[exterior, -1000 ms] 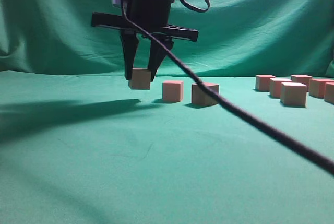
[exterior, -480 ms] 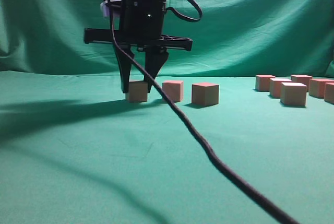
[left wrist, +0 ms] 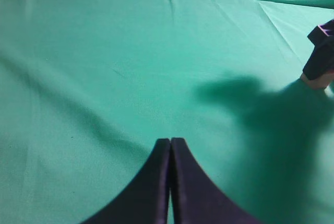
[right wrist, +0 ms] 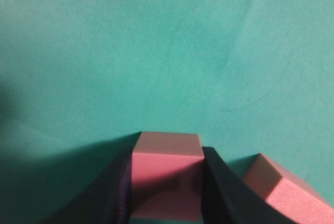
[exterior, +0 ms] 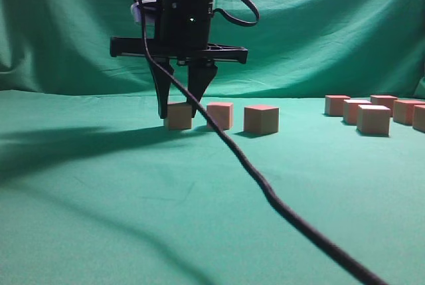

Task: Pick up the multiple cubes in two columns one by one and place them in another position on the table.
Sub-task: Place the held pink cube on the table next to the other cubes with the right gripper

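With the right tool (exterior: 178,113) grasping the cube (exterior: 178,116) at centre-left, seat it flat on the bench (exterior: 133,218), then release; left tool (left wrist: 170,145) clenched.

No legible text or markings anywhere.

1. A draped green cloth backdrop (exterior: 345,26) hangs behind the scene, with soft folds at its left side.
2. A thick black cable (exterior: 265,192) runs diagonally from upper left toward the lower right foreground.
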Controlling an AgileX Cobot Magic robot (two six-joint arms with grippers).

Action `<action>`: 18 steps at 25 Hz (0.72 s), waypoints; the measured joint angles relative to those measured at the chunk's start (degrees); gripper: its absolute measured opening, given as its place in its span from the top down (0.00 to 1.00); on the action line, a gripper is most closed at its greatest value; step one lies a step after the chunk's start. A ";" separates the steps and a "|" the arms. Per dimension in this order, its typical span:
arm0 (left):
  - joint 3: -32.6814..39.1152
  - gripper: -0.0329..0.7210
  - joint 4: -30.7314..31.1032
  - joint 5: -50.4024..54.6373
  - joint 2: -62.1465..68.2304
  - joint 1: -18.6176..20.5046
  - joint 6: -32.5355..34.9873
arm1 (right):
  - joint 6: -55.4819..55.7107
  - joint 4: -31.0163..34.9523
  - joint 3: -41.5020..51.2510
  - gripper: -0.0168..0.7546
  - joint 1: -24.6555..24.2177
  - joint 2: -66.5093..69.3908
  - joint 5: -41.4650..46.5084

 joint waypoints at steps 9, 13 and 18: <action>0.00 0.96 0.00 0.00 0.00 0.00 0.00 | -0.55 -0.53 0.00 0.61 0.00 0.34 0.11; 0.00 0.96 0.00 0.00 0.00 0.00 0.00 | -1.39 -0.53 0.00 0.61 0.00 0.34 0.01; 0.00 0.96 0.00 0.00 0.00 0.00 0.00 | -2.07 -0.66 0.00 0.61 0.00 0.34 -0.10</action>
